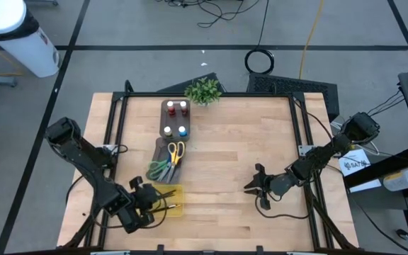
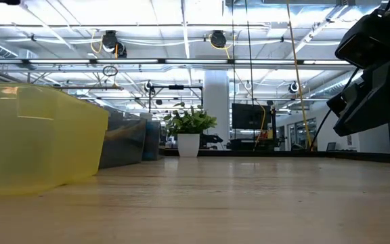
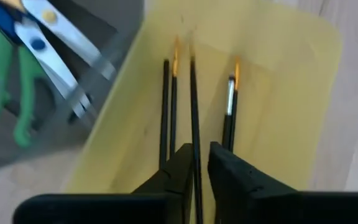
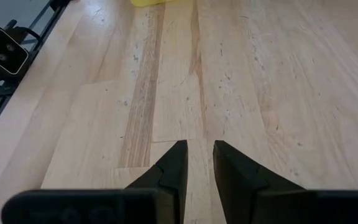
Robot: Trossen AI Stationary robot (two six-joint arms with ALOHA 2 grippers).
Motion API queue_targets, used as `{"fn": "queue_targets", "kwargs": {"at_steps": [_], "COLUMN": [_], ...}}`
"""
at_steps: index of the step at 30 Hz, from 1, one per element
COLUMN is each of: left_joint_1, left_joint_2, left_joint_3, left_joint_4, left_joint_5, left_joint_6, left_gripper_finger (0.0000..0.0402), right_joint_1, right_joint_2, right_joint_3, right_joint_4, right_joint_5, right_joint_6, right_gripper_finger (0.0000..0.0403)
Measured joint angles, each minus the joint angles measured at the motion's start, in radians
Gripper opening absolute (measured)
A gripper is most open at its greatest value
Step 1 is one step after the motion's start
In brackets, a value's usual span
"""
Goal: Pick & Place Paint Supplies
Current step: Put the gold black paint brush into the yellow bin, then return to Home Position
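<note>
releasing brush [image 3: 194, 112] | left hand [image 3: 197, 163] | yellow tray [image 3: 291, 81] | scissors [image 3: 48, 56] adjacent

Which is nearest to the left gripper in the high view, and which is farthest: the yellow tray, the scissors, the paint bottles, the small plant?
From the left gripper, near the table's front edge:
1. Yellow tray, directly under the jaws.
2. Scissors, just beyond the tray, in the grey organiser.
3. Paint bottles, at the organiser's far end.
4. Small plant, at the table's back edge.
</note>
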Motion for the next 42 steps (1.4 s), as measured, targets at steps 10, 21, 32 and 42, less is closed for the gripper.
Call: {"fn": "queue_targets", "kwargs": {"at_steps": [10,21,32,42], "left_joint_1": [0.051,0.018,0.095,0.387], "left_joint_2": [-0.035,-0.247,-0.332,-0.844], "left_joint_3": [0.013,0.060,-0.048,-0.464], "left_joint_4": [0.067,0.275,0.508,0.753], "left_joint_5": [0.137,0.149,0.469,0.631], "left_joint_6": [0.117,0.673,1.264,1.298], "left_gripper_finger": [0.0102,0.0104,0.0104,0.0104], "right_joint_1": [0.000,0.000,0.000,0.000], "right_joint_2": [0.000,0.000,0.000,-0.119], "right_joint_3": [0.000,0.000,-0.001,-0.001], "right_joint_4": [-0.001,0.000,-0.032,-0.031], "right_joint_5": [0.000,-0.003,-0.003,-0.003], "right_joint_6": [-0.003,0.009,-0.075,-0.161], "right_gripper_finger": [0.0063,0.0064,0.0064,0.0064]}}
